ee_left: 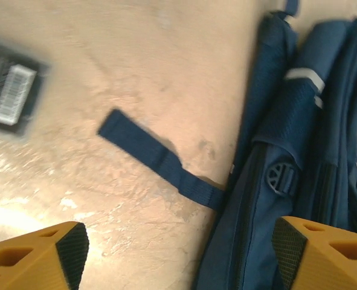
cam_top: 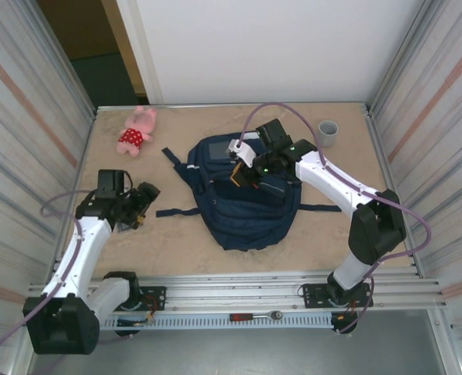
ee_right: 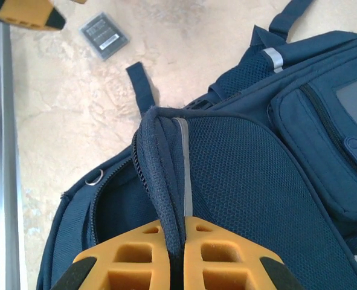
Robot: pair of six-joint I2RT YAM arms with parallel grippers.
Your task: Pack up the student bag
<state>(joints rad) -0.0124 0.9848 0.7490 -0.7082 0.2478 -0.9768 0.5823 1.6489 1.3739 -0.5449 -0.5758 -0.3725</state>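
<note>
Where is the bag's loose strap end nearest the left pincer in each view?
Top external: strap end, centre-left, pointing left from the student bag.
Left wrist: strap end, mid-frame, lying diagonally, bag to its right.
Right wrist: strap end, upper left, above the bag's pinched flap.
Shared landmark: the student bag's side edge where the strap joins.

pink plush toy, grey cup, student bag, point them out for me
pink plush toy (cam_top: 131,139), top external view, on its red middle
grey cup (cam_top: 328,138), top external view, on its outer wall
student bag (cam_top: 242,223), top external view, on its near navy fabric panel
</note>
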